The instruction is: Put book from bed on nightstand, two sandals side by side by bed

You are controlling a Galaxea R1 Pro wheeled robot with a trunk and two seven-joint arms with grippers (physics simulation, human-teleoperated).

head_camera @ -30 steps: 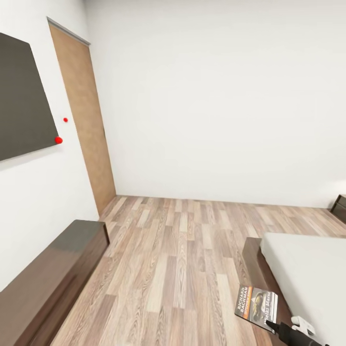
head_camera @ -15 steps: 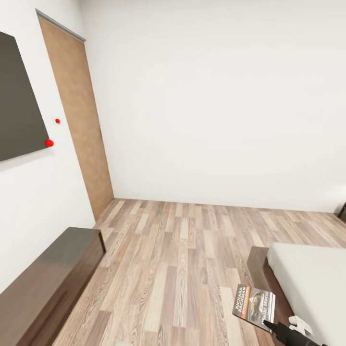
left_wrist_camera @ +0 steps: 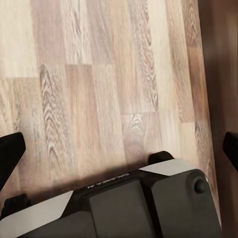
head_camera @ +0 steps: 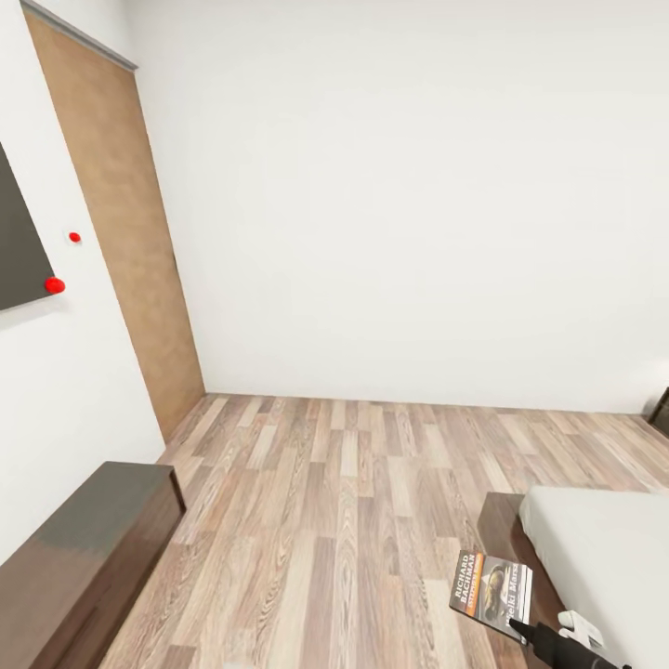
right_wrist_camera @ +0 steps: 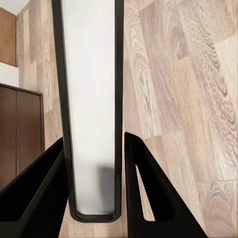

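The book (head_camera: 492,592) looks thick and stiff — a pinch across one edge suits it, though it may slip if swung. The right gripper (right_wrist_camera: 94,198) is clamped on that edge, carrying it over the floor (head_camera: 353,502) beside the bed (head_camera: 595,548); the left gripper (left_wrist_camera: 119,153) hangs wide apart, empty

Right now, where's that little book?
In the head view, the book is low on the right, clamped in the right gripper above the wood floor, beside the bed.
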